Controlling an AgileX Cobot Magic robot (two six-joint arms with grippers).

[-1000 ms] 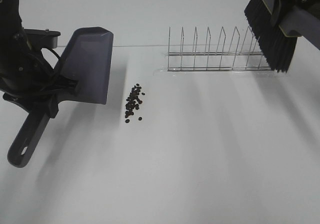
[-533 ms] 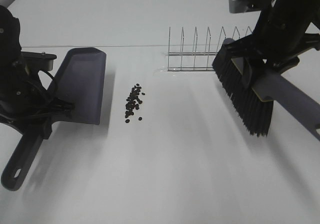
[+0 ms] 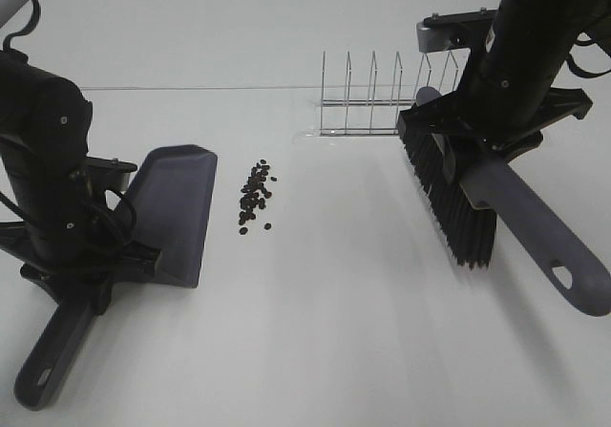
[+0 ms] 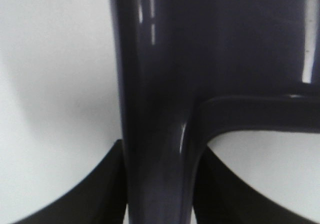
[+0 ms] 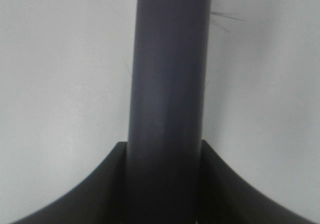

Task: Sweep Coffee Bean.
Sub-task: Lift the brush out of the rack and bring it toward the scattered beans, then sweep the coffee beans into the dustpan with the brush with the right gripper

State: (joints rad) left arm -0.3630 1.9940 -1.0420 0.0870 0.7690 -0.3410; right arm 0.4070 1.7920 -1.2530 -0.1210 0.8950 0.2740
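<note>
The coffee beans point(image 3: 254, 196), tiny and dark, lie in a loose cluster on the white table. Left of them a dark grey dustpan point(image 3: 172, 212) rests low on the table with its lip facing the beans. My left gripper point(image 3: 91, 288) is shut on the dustpan handle point(image 4: 155, 149). Well to the right of the beans a brush with black bristles point(image 3: 447, 198) hangs tilted just over the table. My right gripper point(image 3: 477, 150) is shut on the brush handle point(image 5: 167, 108), which sticks out toward the front right.
A wire dish rack point(image 3: 387, 97) stands behind the brush, right of centre at the back. The white table point(image 3: 334, 331) spreads bare toward the front. A seam line point(image 3: 239, 88) runs across the table at the back.
The dustpan has come down and forward, closer to the beans. The brush has swung from high at the back right down to the table, left and toward the front.
</note>
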